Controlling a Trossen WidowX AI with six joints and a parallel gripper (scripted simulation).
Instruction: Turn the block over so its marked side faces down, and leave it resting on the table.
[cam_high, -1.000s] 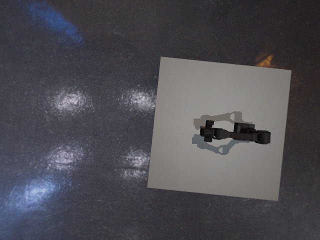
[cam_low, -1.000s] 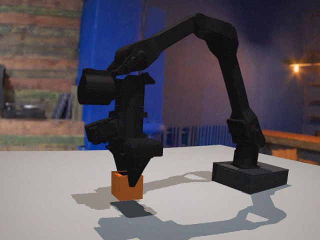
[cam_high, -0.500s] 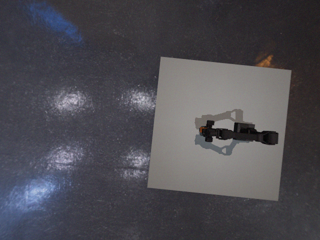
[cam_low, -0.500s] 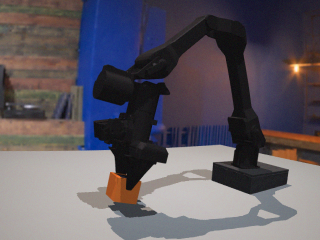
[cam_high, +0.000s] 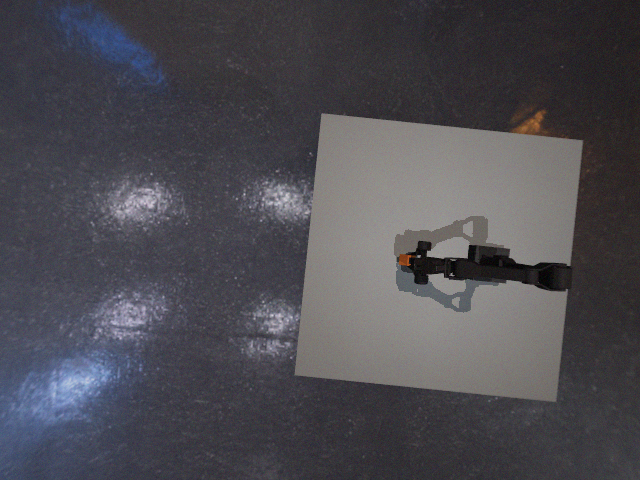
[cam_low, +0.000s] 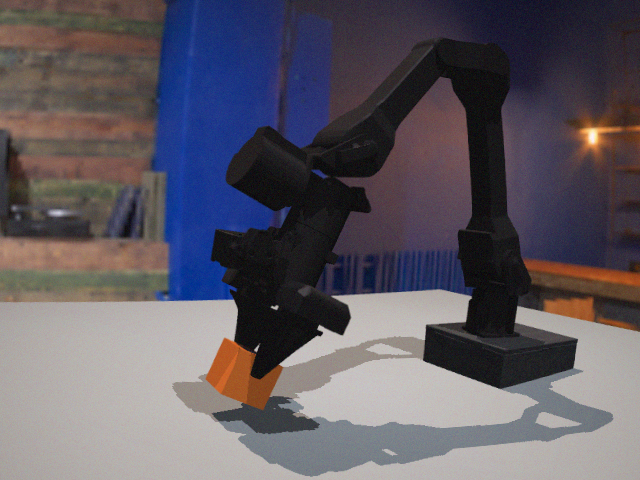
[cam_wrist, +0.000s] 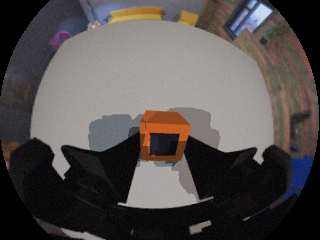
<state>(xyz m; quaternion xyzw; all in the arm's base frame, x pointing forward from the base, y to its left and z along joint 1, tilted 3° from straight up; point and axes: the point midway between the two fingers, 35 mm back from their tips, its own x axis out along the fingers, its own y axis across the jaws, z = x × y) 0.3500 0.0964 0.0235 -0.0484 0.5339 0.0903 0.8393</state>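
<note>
The orange block (cam_high: 404, 259) (cam_low: 232, 374) (cam_wrist: 165, 119) is held tilted, low over the pale table (cam_high: 351, 206) (cam_low: 103, 413) (cam_wrist: 150, 65). Its shadow lies right beneath it, and I cannot tell whether its lowest corner touches the table. The dark square mark (cam_wrist: 164, 145) is on the face turned back toward the wrist camera, between the fingers. That face is tipped up and back, toward the arm's base. My gripper (cam_low: 251, 362) (cam_wrist: 162, 135) is shut on the block, one finger on each side, and leans with it. In the top view the arm partly covers the block.
The arm's base (cam_low: 498, 353) stands on the table, at the right in the exterior view. The table's left edge (cam_high: 308, 248) is beyond the block in the top view. Shadows of the arm fall on both sides of the block.
</note>
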